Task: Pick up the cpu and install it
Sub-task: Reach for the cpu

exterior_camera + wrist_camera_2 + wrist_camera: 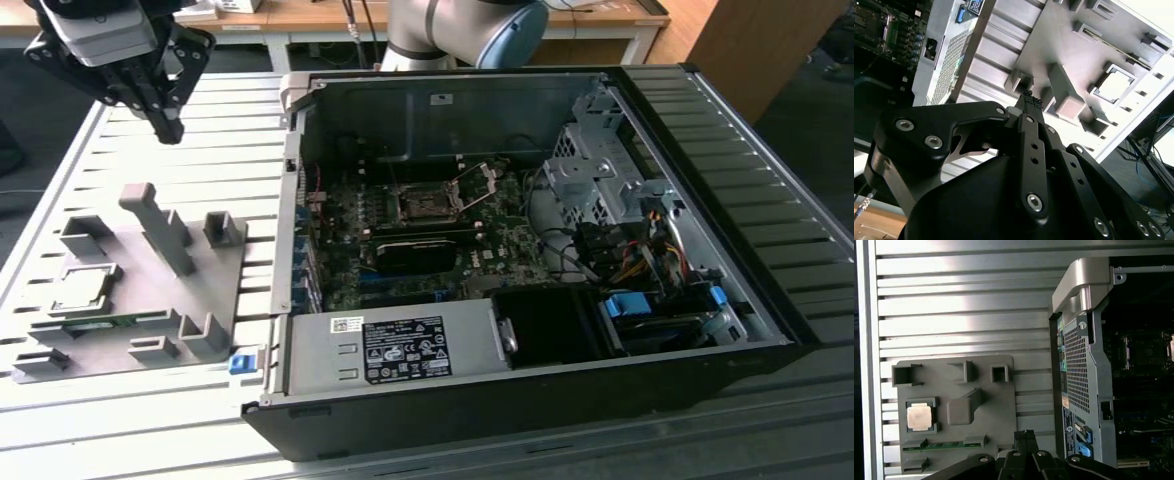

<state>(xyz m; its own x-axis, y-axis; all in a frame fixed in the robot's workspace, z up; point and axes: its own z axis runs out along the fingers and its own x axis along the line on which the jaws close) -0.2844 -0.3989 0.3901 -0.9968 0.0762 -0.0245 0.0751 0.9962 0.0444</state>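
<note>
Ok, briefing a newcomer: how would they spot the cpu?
Find the open computer case; on the exterior view's left of it a grey plate lies on the slatted table. The cpu sits in a square frame on the plate, toward that view's left. It is the only flat silvery square there, unlike the grey posts and the thin green memory stick beside it.

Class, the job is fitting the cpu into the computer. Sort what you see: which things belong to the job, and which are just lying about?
Part of the job:
cpu, sitting in the holder plate
motherboard socket
gripper, shut and empty

Just lying about:
memory stick
power supply
drive cage
</note>
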